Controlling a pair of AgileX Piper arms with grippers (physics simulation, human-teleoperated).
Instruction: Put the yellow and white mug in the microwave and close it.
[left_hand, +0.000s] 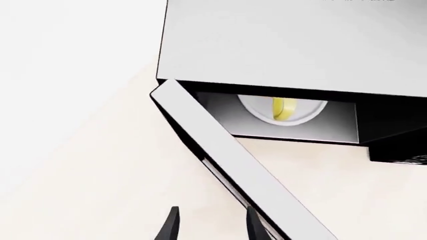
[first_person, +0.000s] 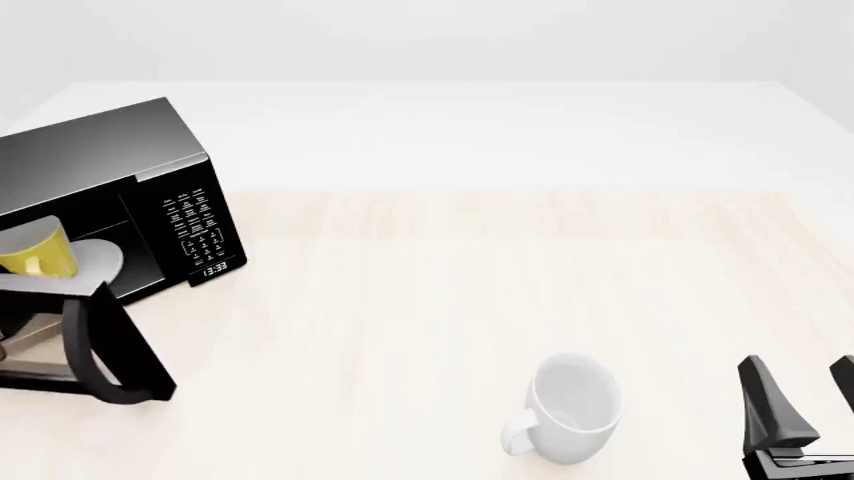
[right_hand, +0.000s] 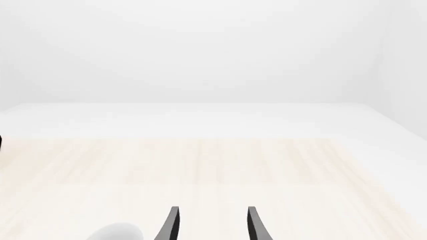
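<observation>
Pale wood-grain planking covers the table (first_person: 441, 290), which is bordered by a white margin and set against a plain white background.

At the far left of the front view, the microwave (first_person: 120, 150) is seen as a black box with its door (first_person: 94, 345) swung open toward the near side. Inside the cavity, the yellow and white mug (first_person: 38, 252) is seated on the round white turntable plate (first_person: 96, 262). On the microwave's right-hand front panel, a keypad (first_person: 195, 215) with small white markings is shown; the markings are too small to be read. Below it, a digital clock display (first_person: 215, 270) is lit, and its digits appear to read 13:33, though this cannot be told for certain. No brand name can be made out.

In the left wrist view, the left gripper (left_hand: 210, 225) is held with its fingers spread apart and nothing between them, close to the outer edge of the open door; whether the door is touched cannot be told. The mug is seen through the opening as a yellow band on the plate.

Right of centre and near the front edge, an all-white mug (first_person: 574, 408) is stood upright, its handle turned to the left.

At the far right, the right gripper (first_person: 805, 400) is held low with its fingers parted and empty, just beside the white mug but apart from it.
</observation>
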